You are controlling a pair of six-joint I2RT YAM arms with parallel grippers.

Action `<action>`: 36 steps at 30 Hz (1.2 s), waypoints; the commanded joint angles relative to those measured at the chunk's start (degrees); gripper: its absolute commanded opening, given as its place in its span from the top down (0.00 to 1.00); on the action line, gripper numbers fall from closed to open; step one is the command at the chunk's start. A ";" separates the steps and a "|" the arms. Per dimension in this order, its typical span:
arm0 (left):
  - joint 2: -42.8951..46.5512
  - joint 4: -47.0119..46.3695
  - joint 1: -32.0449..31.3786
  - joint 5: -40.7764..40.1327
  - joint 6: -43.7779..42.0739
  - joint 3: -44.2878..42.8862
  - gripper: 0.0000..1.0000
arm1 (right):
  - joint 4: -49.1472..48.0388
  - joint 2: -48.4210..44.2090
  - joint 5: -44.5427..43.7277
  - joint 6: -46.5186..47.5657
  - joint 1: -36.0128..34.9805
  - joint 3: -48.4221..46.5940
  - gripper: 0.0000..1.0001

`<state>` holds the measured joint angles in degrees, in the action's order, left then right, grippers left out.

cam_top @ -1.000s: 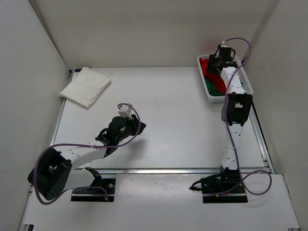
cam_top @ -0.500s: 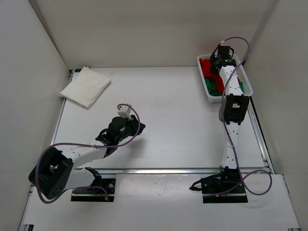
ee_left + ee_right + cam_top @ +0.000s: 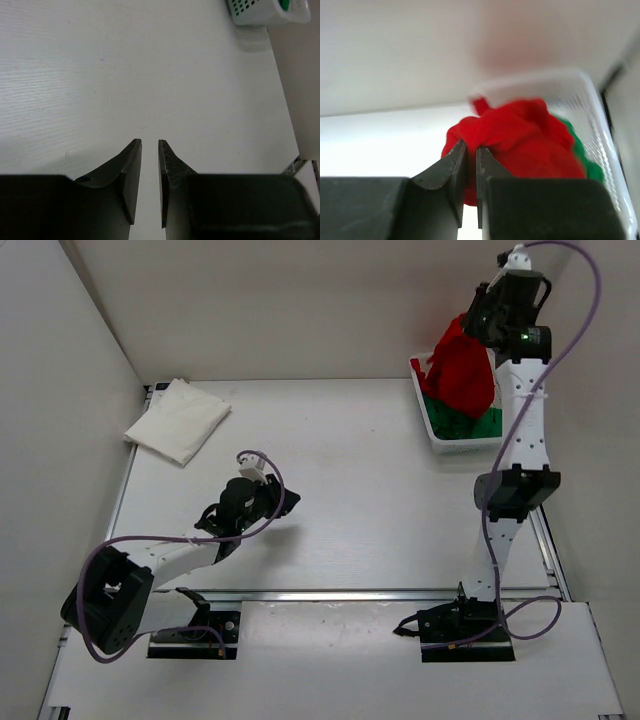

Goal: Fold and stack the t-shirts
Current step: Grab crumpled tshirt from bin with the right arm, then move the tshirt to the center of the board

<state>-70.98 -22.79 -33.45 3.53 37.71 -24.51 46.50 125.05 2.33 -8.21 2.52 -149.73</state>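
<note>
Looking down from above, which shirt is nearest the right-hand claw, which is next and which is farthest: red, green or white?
1. Red t-shirt: pinched in the right gripper, hanging over the basket.
2. Green t-shirt: lying in the basket, just beneath the red one.
3. White t-shirt: folded, far across on the left side.

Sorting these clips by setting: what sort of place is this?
Likely a robot lab test cell: left arm and right arm bolted to a white table, plain white walls enclosing it.
</note>
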 commanded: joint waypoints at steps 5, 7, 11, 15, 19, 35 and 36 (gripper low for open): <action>7.34 -1.39 5.50 1.31 6.31 -0.54 0.68 | -12.64 -23.43 23.94 -3.04 -9.53 6.16 1.00; 8.75 -1.38 7.34 1.39 7.36 -0.36 0.68 | -25.95 -32.90 26.23 -3.57 -13.31 19.06 1.00; 10.86 -1.65 12.17 2.19 10.18 2.27 0.69 | -38.84 -38.32 33.15 -9.53 -15.80 23.80 1.00; 13.41 -0.51 13.50 1.04 10.89 4.12 0.68 | -44.47 -32.95 42.57 -22.43 -11.24 14.21 1.00; 17.01 0.20 17.00 1.21 12.03 6.31 0.68 | -49.12 -33.29 46.72 -26.60 -9.64 23.64 0.99; 13.67 10.91 17.83 -3.42 3.70 3.60 0.66 | -48.82 -17.22 30.59 -22.40 -8.50 57.47 0.83; 14.55 13.53 15.63 -7.79 2.64 3.07 0.63 | -44.00 -17.47 26.19 -21.25 -9.20 54.92 0.71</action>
<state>-58.33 -15.51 -14.26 1.61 45.32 -18.02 -1.61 113.14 38.83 -34.74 -6.94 -84.47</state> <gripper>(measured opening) 0.353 0.224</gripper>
